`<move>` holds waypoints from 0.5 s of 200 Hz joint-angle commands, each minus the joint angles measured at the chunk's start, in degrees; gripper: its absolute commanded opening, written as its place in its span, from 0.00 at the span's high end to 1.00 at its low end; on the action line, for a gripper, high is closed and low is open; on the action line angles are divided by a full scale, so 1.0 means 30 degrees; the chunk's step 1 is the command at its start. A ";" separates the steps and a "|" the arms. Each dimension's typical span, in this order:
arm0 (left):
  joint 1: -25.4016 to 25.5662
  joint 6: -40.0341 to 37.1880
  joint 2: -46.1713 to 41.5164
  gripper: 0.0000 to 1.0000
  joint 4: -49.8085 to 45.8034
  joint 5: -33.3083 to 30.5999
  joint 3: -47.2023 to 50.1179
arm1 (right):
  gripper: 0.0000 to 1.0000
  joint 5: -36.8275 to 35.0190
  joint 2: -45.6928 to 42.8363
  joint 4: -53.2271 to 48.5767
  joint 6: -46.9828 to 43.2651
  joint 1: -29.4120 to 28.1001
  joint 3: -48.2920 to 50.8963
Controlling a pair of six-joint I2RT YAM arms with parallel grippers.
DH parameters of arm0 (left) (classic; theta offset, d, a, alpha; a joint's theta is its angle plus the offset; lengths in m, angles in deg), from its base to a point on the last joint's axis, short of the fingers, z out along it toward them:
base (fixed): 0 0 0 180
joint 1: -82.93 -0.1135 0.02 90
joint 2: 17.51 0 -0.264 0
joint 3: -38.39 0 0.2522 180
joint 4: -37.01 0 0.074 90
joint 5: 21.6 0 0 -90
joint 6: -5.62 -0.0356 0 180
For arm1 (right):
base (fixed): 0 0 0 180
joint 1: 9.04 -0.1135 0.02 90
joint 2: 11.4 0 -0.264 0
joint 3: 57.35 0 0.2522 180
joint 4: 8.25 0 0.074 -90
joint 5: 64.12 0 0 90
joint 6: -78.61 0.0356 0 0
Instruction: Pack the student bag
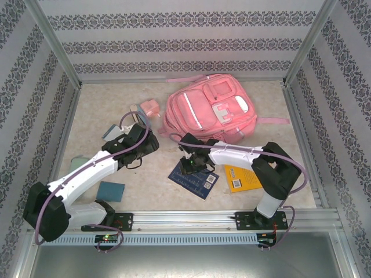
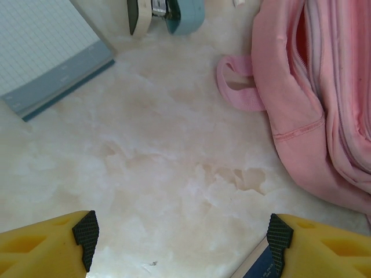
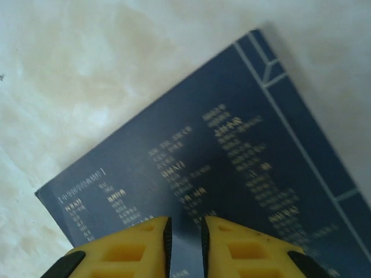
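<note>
Pink fabric student bag (image 1: 211, 110); left jaws apart, right jaws seemingly together over book (image 3: 232, 162).

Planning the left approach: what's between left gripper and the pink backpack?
Left wrist view: bare tabletop from left gripper to backpack, apart from the backpack's own strap loop.

Top external: sits high above and behind the arm bases, faces down and forward, and takes in the whole surface (image 1: 98, 110) from afar, with the student bag (image 1: 211, 110) and dark blue book (image 1: 194, 180). Left wrist: looks down past the left end effector (image 2: 182, 237), fairly near the surface, catching the same bag's side and a corner of that book. Right wrist: looks down past the right end effector (image 3: 185, 237), very near, onto the same book.
</note>
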 commanded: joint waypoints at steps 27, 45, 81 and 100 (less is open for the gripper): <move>-0.0415 -0.0627 -0.1415 0.21 -0.1899 -0.1251 0.0176 | 0.78 0.0569 0.2183 0.1680 0.0753 -0.0542 -0.1489; -0.0452 -0.0577 -0.1869 0.21 -0.2284 -0.1483 0.0163 | 0.78 0.0714 0.3234 0.1738 0.0727 -0.0559 -0.2401; -0.0519 -0.0597 -0.2766 0.21 -0.2836 -0.1853 0.0266 | 0.78 0.0446 0.5236 0.1363 0.0554 -0.0526 -0.5120; -0.0564 -0.0500 -0.2979 0.21 -0.2846 -0.1748 0.0523 | 0.78 0.0217 0.6332 0.0893 0.0523 -0.0348 -0.7134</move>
